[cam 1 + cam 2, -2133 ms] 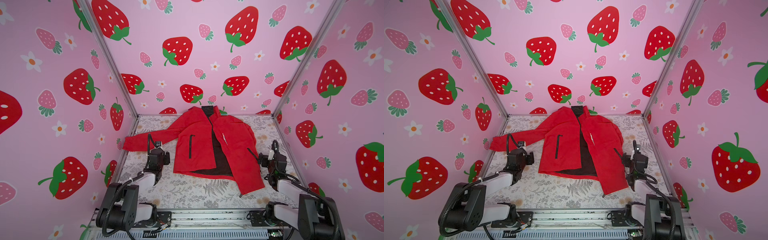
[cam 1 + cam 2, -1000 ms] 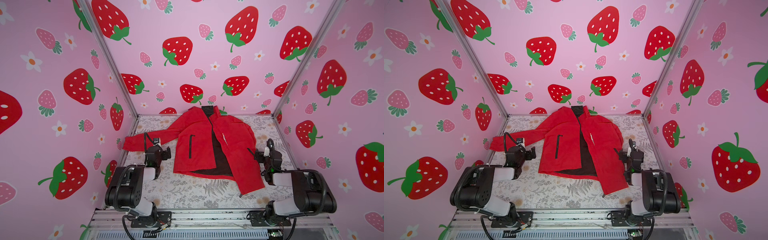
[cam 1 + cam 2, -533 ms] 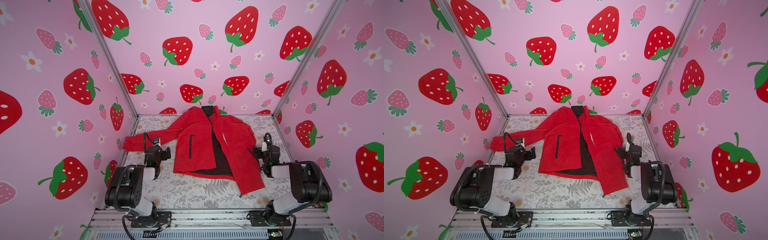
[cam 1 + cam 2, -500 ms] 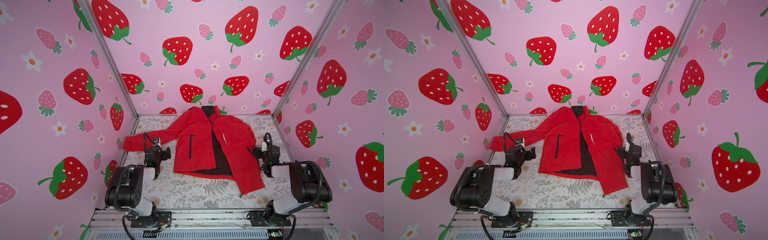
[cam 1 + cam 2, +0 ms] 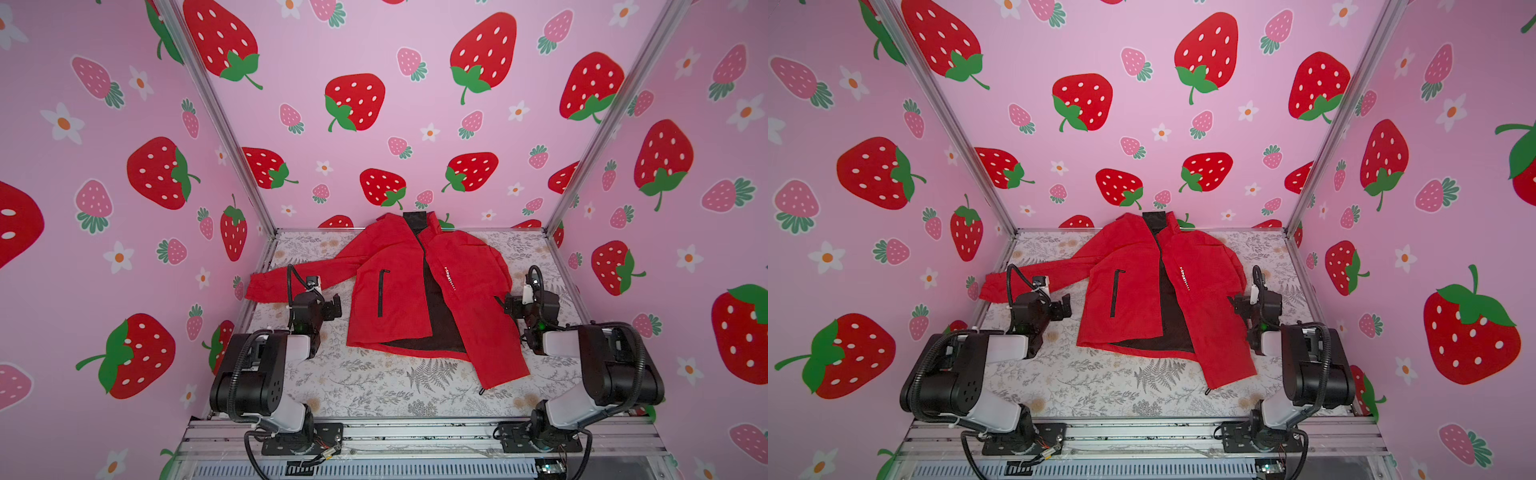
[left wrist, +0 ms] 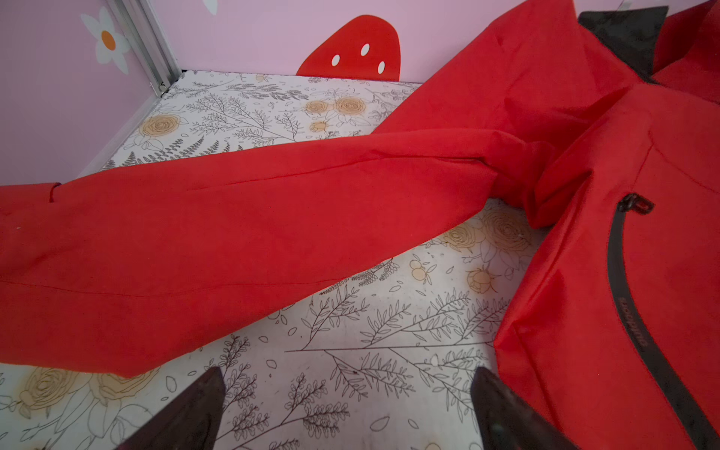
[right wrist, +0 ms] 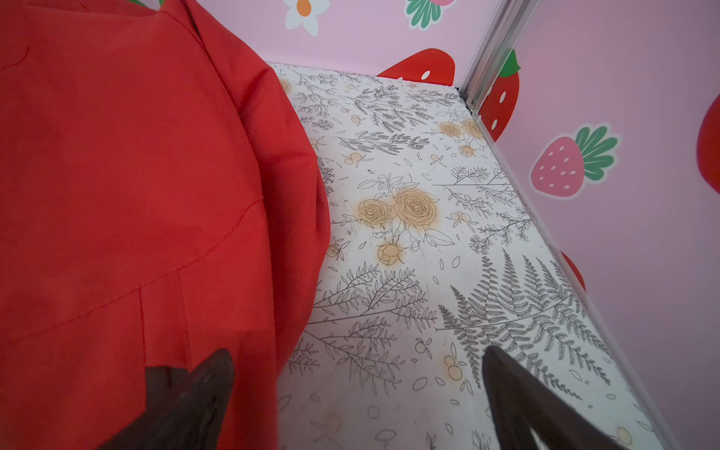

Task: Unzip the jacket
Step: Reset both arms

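The red jacket [image 5: 399, 291] [image 5: 1133, 291] lies spread face up on the floral table, collar toward the back wall. Its front panels lie apart below the chest, showing the dark lining [image 5: 440, 316]. My left gripper [image 5: 330, 305] [image 5: 1062, 309] [image 6: 347, 372] is open and empty over bare table, between the left sleeve [image 6: 272, 218] and the body with its black pocket zip [image 6: 623, 292]. My right gripper [image 5: 510, 305] [image 5: 1236, 306] [image 7: 359, 350] is open at the right sleeve's edge [image 7: 136, 175], one fingertip over red cloth, gripping nothing.
Pink strawberry-print walls close in the table [image 5: 374, 386] on three sides, with metal corner posts [image 5: 220, 124] at the back. Both arm bases sit on the front rail [image 5: 415, 432]. The right sleeve's cuff [image 5: 498, 370] reaches toward the front edge.
Both arms' elbows have swung forward, toward the table. Over the last second the right gripper shifted slightly toward the back wall. The jacket has not moved.
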Controlling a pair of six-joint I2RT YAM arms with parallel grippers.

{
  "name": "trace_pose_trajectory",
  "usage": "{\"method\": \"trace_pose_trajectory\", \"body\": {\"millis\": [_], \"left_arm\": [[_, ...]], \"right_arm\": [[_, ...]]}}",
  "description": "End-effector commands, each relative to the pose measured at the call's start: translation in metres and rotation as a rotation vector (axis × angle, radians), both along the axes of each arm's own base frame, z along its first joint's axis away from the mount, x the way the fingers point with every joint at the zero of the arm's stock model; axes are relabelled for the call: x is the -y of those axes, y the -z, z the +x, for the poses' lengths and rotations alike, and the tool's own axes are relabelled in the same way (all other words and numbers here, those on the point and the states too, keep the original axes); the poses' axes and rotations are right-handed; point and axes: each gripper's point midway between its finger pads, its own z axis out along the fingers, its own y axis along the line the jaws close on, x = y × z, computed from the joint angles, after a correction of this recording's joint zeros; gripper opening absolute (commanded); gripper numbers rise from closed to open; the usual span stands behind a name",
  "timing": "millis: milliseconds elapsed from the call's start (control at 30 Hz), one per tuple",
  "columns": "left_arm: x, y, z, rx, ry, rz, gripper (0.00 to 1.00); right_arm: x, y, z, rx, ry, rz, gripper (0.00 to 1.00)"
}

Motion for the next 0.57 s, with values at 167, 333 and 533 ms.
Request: {"method": "trace_pose_trajectory", "body": {"millis": [167,333,533], "left_arm": [[0.0006,-0.0121,0.0096,0.035,0.009,-0.006,0.99],[0.0006,-0.0117,0.0096,0.034,0.009,-0.007,0.99],[0.0004,-0.0122,0.0096,0.035,0.011,-0.010,0.99]], "right_arm": [[-0.0030,-0.0033,0.0020,0.010,-0.018,-0.014,0.99],[-0.0030,-0.0029,0.0020,0.009,-0.019,-0.014,0.99],[-0.0027,-0.0028,0.0020,0.009,-0.018,-0.015,0.99]]}}
